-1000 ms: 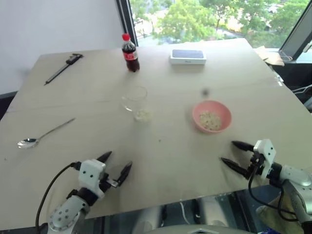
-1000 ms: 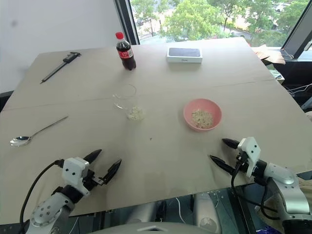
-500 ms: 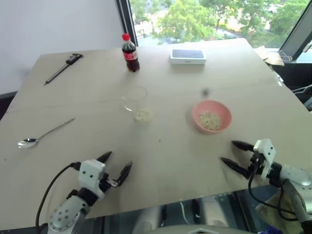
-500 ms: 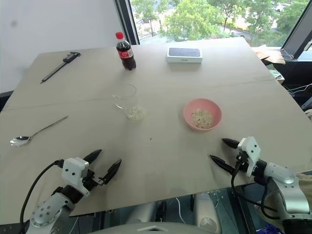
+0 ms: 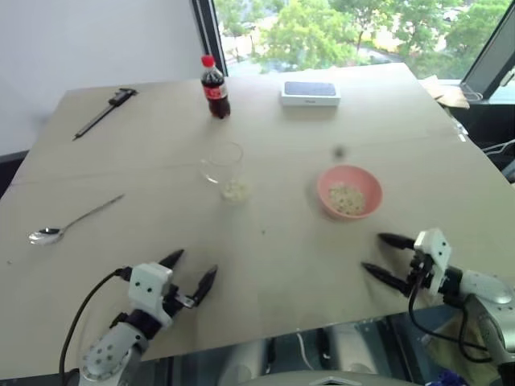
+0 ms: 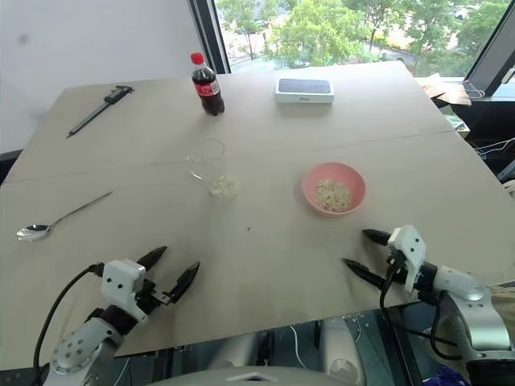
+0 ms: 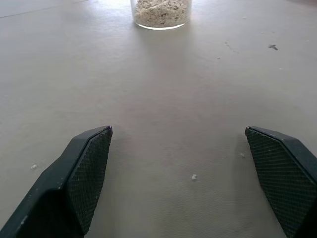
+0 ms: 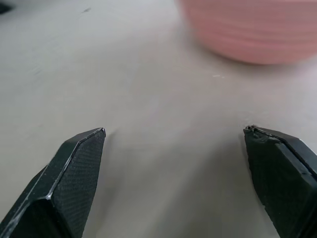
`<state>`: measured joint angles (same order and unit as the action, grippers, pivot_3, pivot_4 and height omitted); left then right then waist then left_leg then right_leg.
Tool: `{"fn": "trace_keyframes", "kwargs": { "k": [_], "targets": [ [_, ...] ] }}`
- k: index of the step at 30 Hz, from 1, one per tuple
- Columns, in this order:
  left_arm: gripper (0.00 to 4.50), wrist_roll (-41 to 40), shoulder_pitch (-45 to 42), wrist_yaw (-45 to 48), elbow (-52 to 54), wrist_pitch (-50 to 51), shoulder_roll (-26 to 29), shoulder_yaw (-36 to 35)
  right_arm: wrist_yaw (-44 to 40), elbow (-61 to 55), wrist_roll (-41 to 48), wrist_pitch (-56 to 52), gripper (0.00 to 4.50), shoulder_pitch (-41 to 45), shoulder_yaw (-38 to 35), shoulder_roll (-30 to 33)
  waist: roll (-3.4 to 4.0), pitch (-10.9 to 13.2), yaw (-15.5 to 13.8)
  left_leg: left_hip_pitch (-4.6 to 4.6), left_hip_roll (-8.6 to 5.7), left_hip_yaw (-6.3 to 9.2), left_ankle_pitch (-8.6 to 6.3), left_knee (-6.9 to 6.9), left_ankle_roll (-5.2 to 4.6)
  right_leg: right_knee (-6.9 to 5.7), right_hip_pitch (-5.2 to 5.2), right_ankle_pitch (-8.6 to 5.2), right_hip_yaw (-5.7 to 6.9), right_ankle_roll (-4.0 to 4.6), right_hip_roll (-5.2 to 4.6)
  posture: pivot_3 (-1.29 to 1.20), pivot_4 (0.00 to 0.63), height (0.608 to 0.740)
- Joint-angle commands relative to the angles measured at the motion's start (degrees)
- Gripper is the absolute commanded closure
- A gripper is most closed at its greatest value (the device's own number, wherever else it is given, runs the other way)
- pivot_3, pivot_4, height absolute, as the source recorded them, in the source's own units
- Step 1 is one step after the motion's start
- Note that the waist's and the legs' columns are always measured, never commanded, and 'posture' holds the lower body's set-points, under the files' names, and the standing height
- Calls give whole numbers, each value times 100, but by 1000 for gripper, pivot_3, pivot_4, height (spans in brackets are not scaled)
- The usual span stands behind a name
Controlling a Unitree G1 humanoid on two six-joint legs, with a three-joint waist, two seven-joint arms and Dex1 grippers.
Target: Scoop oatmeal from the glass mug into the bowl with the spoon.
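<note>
The glass mug (image 5: 223,165) stands near the table's middle with oatmeal (image 5: 235,190) in its bottom; the left wrist view looks at that oatmeal (image 7: 161,12) straight ahead. To its right sits the pink bowl (image 5: 349,191), some flakes inside. The spoon (image 5: 72,220) lies flat at the left side of the table. My left gripper (image 5: 195,265) hovers open and empty near the front edge, short of the mug. My right gripper (image 5: 372,253) is open and empty at the front right, just short of the bowl (image 8: 252,29).
A cola bottle (image 5: 214,87) with a red cap and a flat white box (image 5: 310,93) stand at the back. A dark caliper (image 5: 105,112) lies at the back left. The table's front edge (image 5: 265,334) runs just under both grippers.
My right gripper has edged slightly to the left and turned a little more inward. The left gripper, mug, bowl and spoon stay where they were.
</note>
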<state>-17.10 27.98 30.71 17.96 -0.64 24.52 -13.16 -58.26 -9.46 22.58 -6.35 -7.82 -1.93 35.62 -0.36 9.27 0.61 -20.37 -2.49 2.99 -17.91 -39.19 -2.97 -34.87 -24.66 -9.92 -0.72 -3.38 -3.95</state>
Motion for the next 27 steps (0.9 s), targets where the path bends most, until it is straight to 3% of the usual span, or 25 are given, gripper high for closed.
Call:
{"fn": "trace_keyframes", "kwargs": {
  "k": [1, 6, 11, 17, 20, 27],
  "targets": [
    [29, -73, -136, -2, -187, 293, 368, -524, -27, -924, 402, -591, 0, 210, 272, 32, 3, 2, 2, 0, 1, 2, 0, 0, 0, -1, 0, 0, 1, 0, 2, 0, 150, 740],
    [29, -412, -625, 254, -718, 646, 975, -1227, 347, -1882, 1056, -1590, 0, 652, 496, -101, -7, 10, -2, -3, 2, 8, 0, -1, 1, 0, -2, 1, 8, 0, 3, 0, 150, 740],
    [29, -414, -1440, 678, -2035, 605, 1795, -1724, 810, -2376, 1237, -2143, 0, 1353, 741, -343, -17, 14, -24, -33, -13, 37, 3, -2, 7, 5, -17, 29, 35, 3, -7, 0, 150, 740],
    [29, -221, -2503, 1350, -3918, 271, 2614, -1594, 1173, -2476, 1130, -2428, 0, 1945, 888, -487, -16, 17, -21, -41, -20, 43, 13, 2, 31, 14, -21, 30, 41, 4, -11, 0, 150, 740],
    [29, 84, -3298, 1688, -5194, -109, 3014, -1304, 1249, -2453, 1111, -2490, 0, 2097, 909, -500, -50, 27, -38, -54, -23, 63, 18, 3, 42, 6, -30, 32, 63, 6, -9, 0, 150, 740],
    [29, 552, -4532, 2212, -7222, -832, 3550, -822, 1269, -2317, 1029, -2358, 0, 2070, 845, -466, -46, 30, 2, -53, -27, 61, 19, 4, 45, 8, -29, 33, 64, 6, -14, 0, 150, 740]
  ]
}}
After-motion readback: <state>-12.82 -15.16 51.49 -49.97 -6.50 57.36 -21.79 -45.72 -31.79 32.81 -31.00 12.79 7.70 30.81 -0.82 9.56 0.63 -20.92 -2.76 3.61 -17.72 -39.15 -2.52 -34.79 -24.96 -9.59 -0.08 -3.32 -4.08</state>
